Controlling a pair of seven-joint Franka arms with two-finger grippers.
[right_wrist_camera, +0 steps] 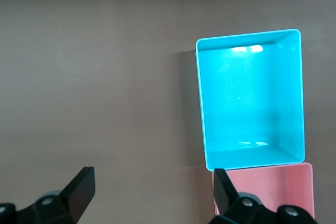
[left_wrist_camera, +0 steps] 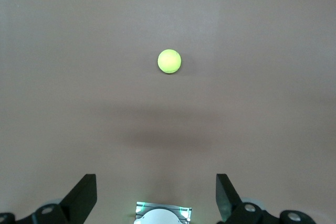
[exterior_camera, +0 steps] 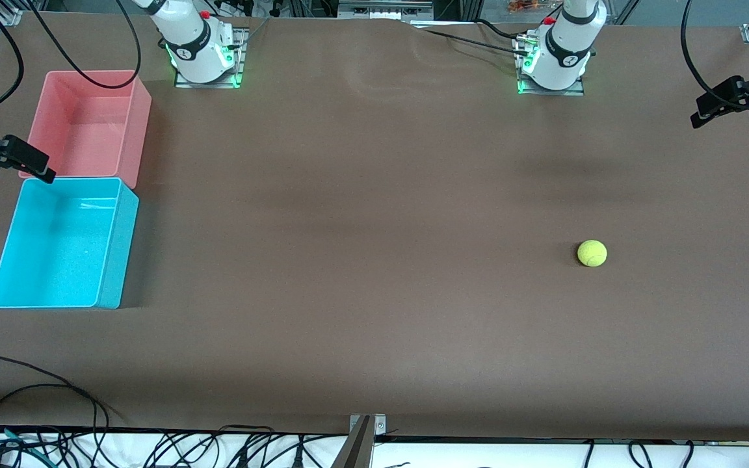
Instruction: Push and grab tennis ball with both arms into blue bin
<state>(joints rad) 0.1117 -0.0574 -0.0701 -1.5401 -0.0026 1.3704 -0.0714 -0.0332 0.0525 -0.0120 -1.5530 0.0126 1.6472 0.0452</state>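
Observation:
The tennis ball [exterior_camera: 591,253] lies on the brown table toward the left arm's end, nearer to the front camera than the left arm's base [exterior_camera: 556,62]. In the left wrist view the ball [left_wrist_camera: 169,61] sits well ahead of my left gripper [left_wrist_camera: 156,198], which hangs high and open with nothing in it. The blue bin [exterior_camera: 121,253] stands at the right arm's end. In the right wrist view the blue bin [right_wrist_camera: 291,93] shows empty below my right gripper [right_wrist_camera: 152,195], also open and empty. Both grippers show in the front view.
A pink bin [exterior_camera: 142,123] of the same size stands against the blue one, farther from the front camera. My black grippers [exterior_camera: 7,156] [exterior_camera: 732,97] hang over both table ends. Cables [exterior_camera: 36,390] trail along the table's front edge.

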